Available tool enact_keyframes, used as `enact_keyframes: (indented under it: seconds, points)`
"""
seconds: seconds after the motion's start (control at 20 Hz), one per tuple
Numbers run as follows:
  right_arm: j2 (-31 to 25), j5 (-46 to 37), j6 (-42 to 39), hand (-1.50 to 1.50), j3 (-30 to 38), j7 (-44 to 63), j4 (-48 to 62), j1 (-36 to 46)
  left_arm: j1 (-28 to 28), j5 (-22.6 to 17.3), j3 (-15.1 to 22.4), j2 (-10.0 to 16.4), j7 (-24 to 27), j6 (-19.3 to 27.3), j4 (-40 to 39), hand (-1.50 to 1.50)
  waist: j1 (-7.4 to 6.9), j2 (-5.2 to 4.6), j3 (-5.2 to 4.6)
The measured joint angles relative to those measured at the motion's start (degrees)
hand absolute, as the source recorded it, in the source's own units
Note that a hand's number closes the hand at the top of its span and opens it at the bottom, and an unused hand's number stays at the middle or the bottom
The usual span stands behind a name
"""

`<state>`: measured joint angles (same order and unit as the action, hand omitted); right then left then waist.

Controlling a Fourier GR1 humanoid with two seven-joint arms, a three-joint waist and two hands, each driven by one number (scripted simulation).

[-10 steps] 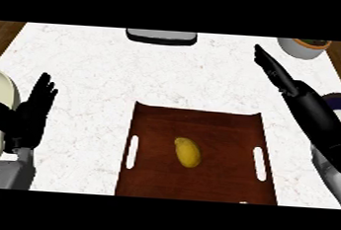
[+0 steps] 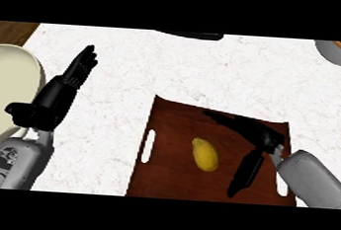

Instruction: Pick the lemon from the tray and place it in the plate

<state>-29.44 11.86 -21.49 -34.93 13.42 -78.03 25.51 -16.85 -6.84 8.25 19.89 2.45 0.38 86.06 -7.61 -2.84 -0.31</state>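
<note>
The right hand's fingers (image 2: 245,170) are spread and uncurled, holding nothing. One group points down the view just right of the small yellow oval lemon (image 2: 204,154) without touching it, while another digit stretches toward the tray's far edge. The black right hand (image 2: 264,136) hovers over the dark brown rectangular tray (image 2: 174,132), where the lemon lies near the middle. The tray sits on the white marbled tabletop (image 2: 205,69). At the view's left, the left hand (image 2: 54,100) rests open with straight fingers beside the cream round plate (image 2: 6,87).
</note>
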Motion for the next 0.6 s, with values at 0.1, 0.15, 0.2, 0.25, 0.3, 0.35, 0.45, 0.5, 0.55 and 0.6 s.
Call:
enact_keyframes:
  seconds: [0.1,0.15,0.2,0.25,0.3,0.35,0.45,0.5,0.55,0.6]
  points:
    - [0.7,-1.9,-4.5,-1.50,-3.4,2.3,2.5,4.6,-1.1,0.2,1.7,0.1,0.2,-1.9,0.8,0.00,-0.86,0.31,0.08]
    - [1.3,-3.3,-6.2,-1.50,-4.7,2.7,3.9,7.2,-1.5,0.2,2.4,0.0,0.1,-2.6,1.1,0.00,-1.07,0.45,0.14]
    - [2.2,-4.6,-7.8,-1.50,-6.0,3.2,5.2,9.7,-1.7,0.3,2.7,0.1,0.2,-3.1,1.3,0.00,-0.94,0.67,0.17]
    - [3.6,-5.5,-9.3,-1.50,-7.1,4.0,6.9,12.2,-1.5,0.6,3.3,-0.1,0.7,-3.3,1.3,0.00,-0.78,0.82,0.18]
    - [5.4,-6.1,-10.8,-1.50,-7.9,4.8,8.8,14.8,-1.4,0.5,3.2,0.3,0.7,-3.8,1.5,0.00,-0.46,1.01,0.20]
    - [7.1,-6.6,-12.2,-1.50,-8.5,5.1,11.3,17.1,-1.5,0.4,3.0,0.6,0.7,-4.2,1.7,0.00,-0.02,1.16,0.22]
    - [10.4,-7.6,-15.0,-1.50,-9.3,5.7,15.8,21.6,-0.8,0.3,2.8,0.9,0.6,-4.5,1.8,0.00,1.12,1.48,0.25]
    - [12.3,-8.2,-16.0,-1.50,-9.6,6.4,17.7,23.9,-0.6,0.7,2.8,0.8,0.8,-4.3,1.7,0.00,1.77,1.64,0.25]
    - [13.6,-8.6,-17.4,-1.50,-9.7,6.7,20.2,26.1,-0.5,0.8,2.5,1.0,1.0,-4.4,1.5,0.00,2.27,1.73,0.26]
    - [15.2,-8.8,-18.6,-1.50,-9.7,7.7,22.4,27.8,0.0,0.6,2.0,1.5,1.0,-4.7,1.8,0.00,2.75,1.88,0.26]
